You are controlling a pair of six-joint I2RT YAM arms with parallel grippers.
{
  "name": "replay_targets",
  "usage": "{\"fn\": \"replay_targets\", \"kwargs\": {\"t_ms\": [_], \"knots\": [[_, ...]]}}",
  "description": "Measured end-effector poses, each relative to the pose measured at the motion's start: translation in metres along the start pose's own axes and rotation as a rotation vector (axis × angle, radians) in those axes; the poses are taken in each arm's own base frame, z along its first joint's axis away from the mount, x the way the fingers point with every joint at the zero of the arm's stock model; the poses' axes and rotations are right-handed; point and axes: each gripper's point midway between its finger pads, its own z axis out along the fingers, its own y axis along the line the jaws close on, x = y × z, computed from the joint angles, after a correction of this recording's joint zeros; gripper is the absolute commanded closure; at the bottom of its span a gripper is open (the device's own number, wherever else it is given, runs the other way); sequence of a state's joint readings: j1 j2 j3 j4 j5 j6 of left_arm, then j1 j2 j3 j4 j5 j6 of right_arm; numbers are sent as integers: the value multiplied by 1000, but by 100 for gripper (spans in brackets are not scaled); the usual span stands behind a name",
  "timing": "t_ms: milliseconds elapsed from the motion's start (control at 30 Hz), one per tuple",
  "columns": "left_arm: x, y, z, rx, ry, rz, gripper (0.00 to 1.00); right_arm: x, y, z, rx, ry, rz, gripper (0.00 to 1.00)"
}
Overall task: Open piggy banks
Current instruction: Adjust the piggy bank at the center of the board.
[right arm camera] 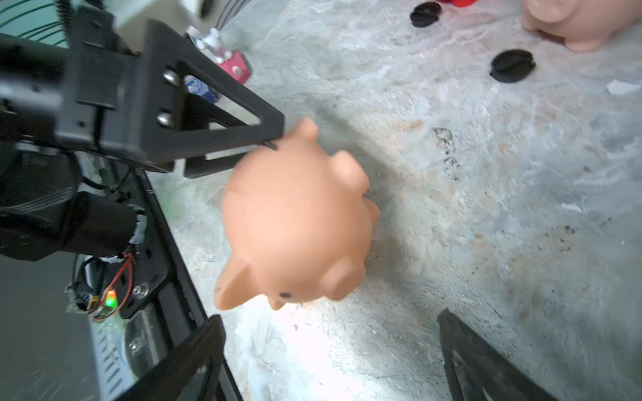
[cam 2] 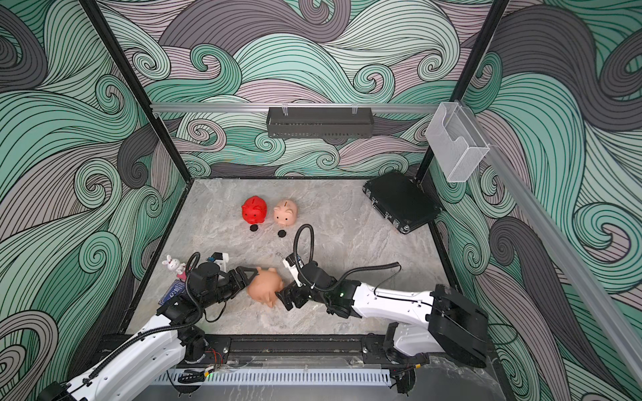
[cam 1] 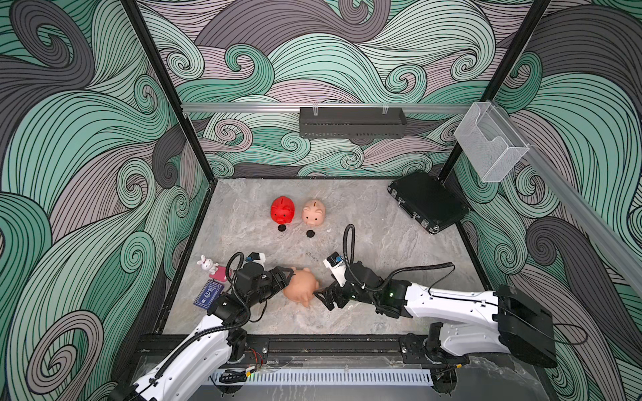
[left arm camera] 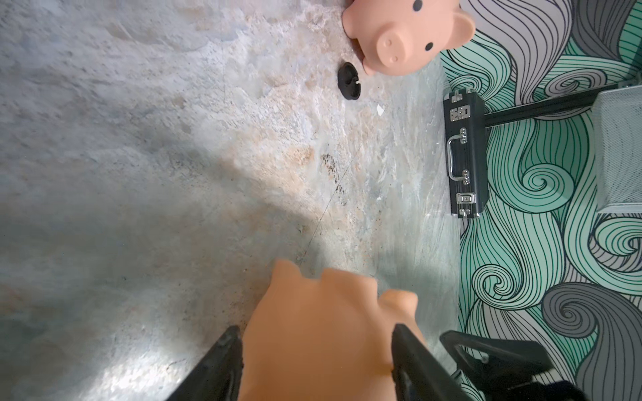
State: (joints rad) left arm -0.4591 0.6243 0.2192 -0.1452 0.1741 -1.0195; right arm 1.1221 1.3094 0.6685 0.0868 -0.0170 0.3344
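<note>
Item 1, left pincer: closing on the rear end of the near peach pig. In my left wrist view one black finger lies against each flank.

Item 2, near peach pig: close to the front edge of the table, about midway across, between my two arms. It is tipped off its feet, with the head turned toward my right arm. I cannot tell whether it touches the table.

Item 3, right pincer: jaws spread wide and holding nothing, just beside the pig's head. In my right wrist view the pig sits ahead of the fingers, not between them.

Item 4, red pig: upright toward the back of the table, snout to the front.

Item 5, far peach pig: upright, just beside the red pig on my right-arm side, snout also to the front.

Item 6, left plug: small, black and round, lying just in front of the red pig.

Item 7, right plug: the same kind, just in front of the far peach pig.

Item 8, black case: lying flat in the back right corner, with its latches and handle on the side turned toward the pigs.

Item 9, rabbit figurine and blue card: at the left edge of the table, beside my left arm.

Item 10, black tray: hung on the rear rail.

Item 11, clear holder: on the right-hand rail.
</note>
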Motion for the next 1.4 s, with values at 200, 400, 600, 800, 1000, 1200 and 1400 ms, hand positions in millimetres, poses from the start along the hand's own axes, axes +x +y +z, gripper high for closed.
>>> {"fn": "replay_targets", "kwargs": {"t_ms": [200,400,600,800,1000,1200,1400], "knots": [[5,3,7,-6,30,-4,39,-30,9,11,-79,52,-125,5],[11,6,19,-48,93,-3,39,-22,6,28,-115,152,-121,2],[8,-6,27,-28,125,12,40,-5,3,37,-90,212,1,0],[10,-7,29,-27,137,18,40,-4,3,38,-62,215,161,0],[9,-10,29,-20,136,23,40,8,8,47,-48,245,319,0],[9,-10,29,-18,139,23,40,18,12,58,-44,272,406,0],[10,-9,29,-22,141,27,39,20,10,65,-35,270,458,1]]}}
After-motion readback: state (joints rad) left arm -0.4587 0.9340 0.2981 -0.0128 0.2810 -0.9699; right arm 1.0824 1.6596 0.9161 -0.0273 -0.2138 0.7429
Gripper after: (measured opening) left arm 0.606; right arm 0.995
